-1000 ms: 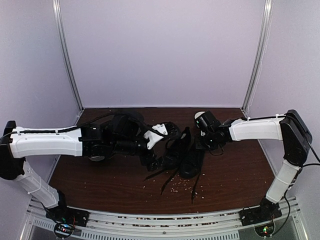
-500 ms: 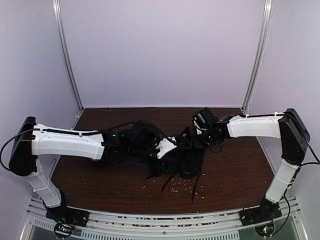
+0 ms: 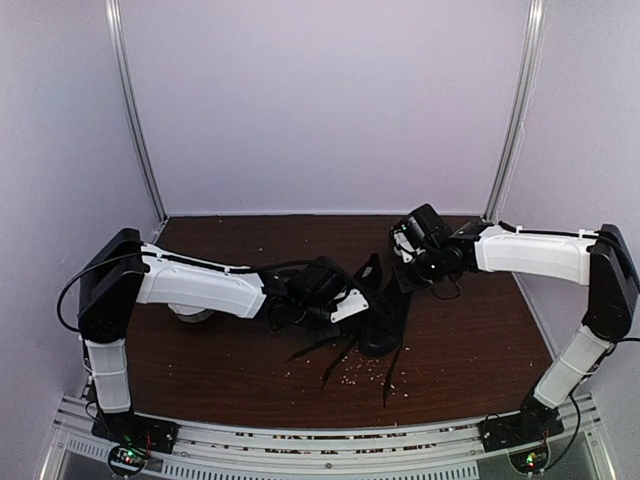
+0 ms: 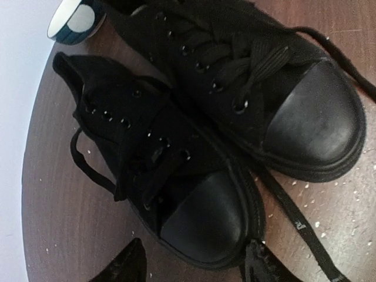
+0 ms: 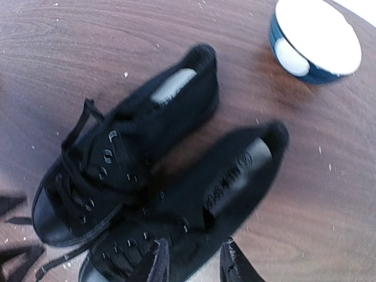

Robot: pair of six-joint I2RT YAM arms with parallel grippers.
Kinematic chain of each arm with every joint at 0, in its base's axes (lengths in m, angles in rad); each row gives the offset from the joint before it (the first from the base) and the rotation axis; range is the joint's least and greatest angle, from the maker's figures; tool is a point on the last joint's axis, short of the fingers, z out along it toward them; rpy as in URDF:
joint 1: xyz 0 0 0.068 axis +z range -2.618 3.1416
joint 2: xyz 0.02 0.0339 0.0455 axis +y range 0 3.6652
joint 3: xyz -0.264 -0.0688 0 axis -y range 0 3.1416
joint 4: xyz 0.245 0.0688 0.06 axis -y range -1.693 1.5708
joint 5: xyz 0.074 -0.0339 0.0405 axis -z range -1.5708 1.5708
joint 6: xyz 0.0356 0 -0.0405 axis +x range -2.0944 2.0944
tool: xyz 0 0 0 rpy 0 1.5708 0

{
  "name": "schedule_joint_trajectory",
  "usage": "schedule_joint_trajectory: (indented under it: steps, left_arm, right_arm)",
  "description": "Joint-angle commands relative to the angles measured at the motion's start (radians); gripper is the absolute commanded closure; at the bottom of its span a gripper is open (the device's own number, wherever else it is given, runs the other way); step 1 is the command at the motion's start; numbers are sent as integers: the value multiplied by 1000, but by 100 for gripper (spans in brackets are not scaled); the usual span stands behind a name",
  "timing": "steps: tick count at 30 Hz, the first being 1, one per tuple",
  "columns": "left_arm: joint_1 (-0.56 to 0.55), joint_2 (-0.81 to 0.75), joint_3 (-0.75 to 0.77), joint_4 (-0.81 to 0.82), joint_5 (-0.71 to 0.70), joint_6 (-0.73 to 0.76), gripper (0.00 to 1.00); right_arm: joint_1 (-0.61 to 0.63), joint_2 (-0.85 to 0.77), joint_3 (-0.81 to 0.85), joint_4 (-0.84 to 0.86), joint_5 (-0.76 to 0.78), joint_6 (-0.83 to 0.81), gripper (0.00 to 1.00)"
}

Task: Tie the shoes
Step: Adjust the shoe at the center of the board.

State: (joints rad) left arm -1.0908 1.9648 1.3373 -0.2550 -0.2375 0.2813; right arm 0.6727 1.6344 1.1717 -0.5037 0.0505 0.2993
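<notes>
Closest to me, on the brown table (image 3: 470,340), loose lace ends (image 3: 340,365) trail towards the near edge among pale crumbs (image 3: 350,378). Just behind them the shoes (image 3: 375,315) lie in the middle of the table, side by side and touching, toes pointing my way and heels towards the back wall. Both are black all over.

My left gripper (image 4: 192,267) reaches in from the left, low over the toes. Its fingers (image 4: 126,267) stand apart and I see the rounded toe cap of one shoe between them, with nothing gripped. A lace (image 4: 294,217) runs flat across the table beside that toe.

Farther back, my right gripper (image 5: 194,264) hangs over the heel end. Its fingers (image 5: 155,261) are a narrow gap apart above the shoe and hold nothing. A bowl (image 5: 317,41), dark blue outside, sits near the heels without touching them.
</notes>
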Motion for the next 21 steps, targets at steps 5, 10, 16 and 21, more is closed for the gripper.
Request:
schedule_joint_trajectory:
  steps: [5,10,16,21]
  left_arm:
    - [96,59,32,47,-166,43,44]
    - [134,79,58,63,-206,33,45]
    - [135,2,37,34,-146,17,45]
    - [125,-139,-36,-10,-10,-25,41]
  right_arm:
    - [-39,-72,-110,61,-9,105,65]
    - [-104,-15,-69,124,-29,151,45]
    - [-113,141,76,47,116,206,28]
    - [-109,107,38,-1,228,248,24]
